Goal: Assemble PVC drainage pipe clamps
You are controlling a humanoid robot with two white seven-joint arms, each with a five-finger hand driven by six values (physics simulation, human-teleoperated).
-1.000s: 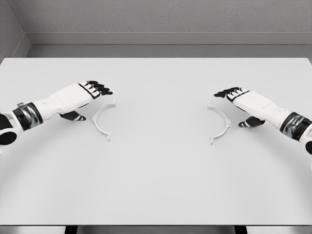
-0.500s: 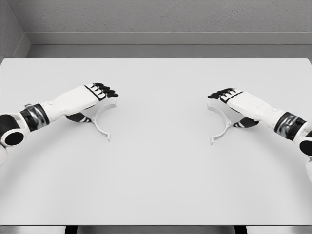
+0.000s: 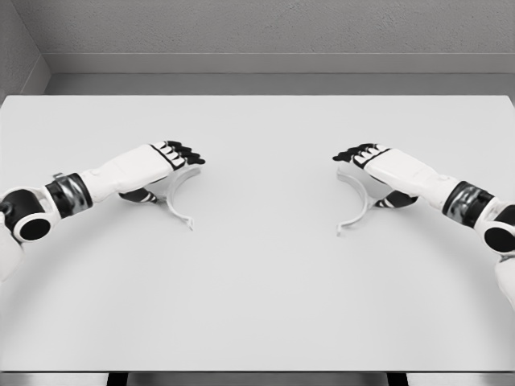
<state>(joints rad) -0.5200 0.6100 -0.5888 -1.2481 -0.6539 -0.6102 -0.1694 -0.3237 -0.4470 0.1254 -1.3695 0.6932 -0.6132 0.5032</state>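
Now each hand sits over its own clamp half, with a wide stretch of bare table between them.

Left hand [image 3: 165,161] covers the upper end of the left clamp half [image 3: 179,203], whose arc trails toward the robot and opens toward centre; the right hand [image 3: 378,165] mirrors it over the right clamp half [image 3: 360,206]. Fingers on both are curled over the arcs, but I cannot tell if they grip. The table [image 3: 257,297] is roomy inward, with its edges well away.

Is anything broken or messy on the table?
Nothing stands out. Two white curved plastic clamp halves, left and right, lie whole on the white table, one at each hand: left hand, right hand.
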